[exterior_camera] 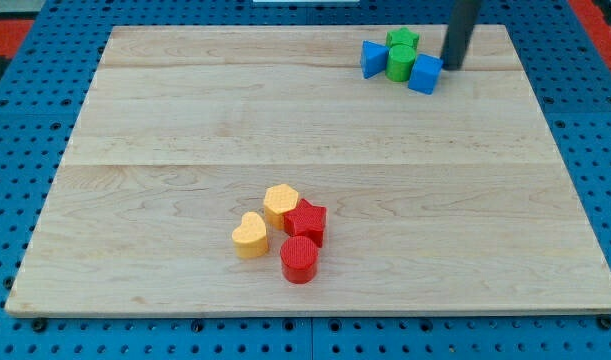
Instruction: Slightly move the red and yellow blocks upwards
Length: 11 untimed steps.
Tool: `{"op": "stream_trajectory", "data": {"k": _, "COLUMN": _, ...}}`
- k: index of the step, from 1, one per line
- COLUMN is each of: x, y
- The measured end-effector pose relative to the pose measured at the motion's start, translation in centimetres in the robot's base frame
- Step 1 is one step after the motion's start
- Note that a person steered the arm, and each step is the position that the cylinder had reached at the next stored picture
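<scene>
The rod's tip (451, 66) moves bare beside the blue cube (424, 74) at the view's top, so the push looks unstarted: it must reach below the red cylinder (299, 260), red star (307, 221), yellow heart (250, 235) and yellow hexagon (280, 203).

On the pale wooden desk (185, 130), the yellow heart block (250, 235), yellow hexagonal block (280, 202), red star block (307, 220) and red cylinder block (299, 259) cluster near-centre, touching or nearly so. Bare wood surrounds them. The far-right blue-green block group (397, 60) stands well apart, my tip (450, 66) just beside it.
</scene>
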<state>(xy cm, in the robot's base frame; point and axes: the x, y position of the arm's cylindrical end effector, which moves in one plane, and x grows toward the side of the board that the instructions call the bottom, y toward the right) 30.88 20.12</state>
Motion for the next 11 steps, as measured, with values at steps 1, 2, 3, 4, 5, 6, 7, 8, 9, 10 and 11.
{"op": "stream_trajectory", "data": {"k": 1, "x": 8.5, "y": 3.6}}
{"op": "stream_trajectory", "data": {"k": 2, "x": 19.3, "y": 4.2}}
{"op": "stream_trajectory", "data": {"k": 3, "x": 27.7, "y": 1.3}}
{"op": "stream_trajectory", "data": {"k": 4, "x": 29.7, "y": -6.2}}
{"op": "stream_trajectory", "data": {"k": 5, "x": 29.6, "y": -16.0}}
{"op": "stream_trajectory", "data": {"k": 6, "x": 27.3, "y": -21.0}}
{"op": "stream_trajectory", "data": {"k": 7, "x": 23.7, "y": -21.5}}
{"op": "stream_trajectory", "data": {"k": 8, "x": 20.0, "y": -22.5}}
{"op": "stream_trajectory", "data": {"k": 9, "x": 19.9, "y": -22.4}}
{"op": "stream_trajectory", "data": {"k": 10, "x": 21.2, "y": -18.9}}
{"op": "stream_trajectory", "data": {"k": 11, "x": 25.4, "y": -19.0}}
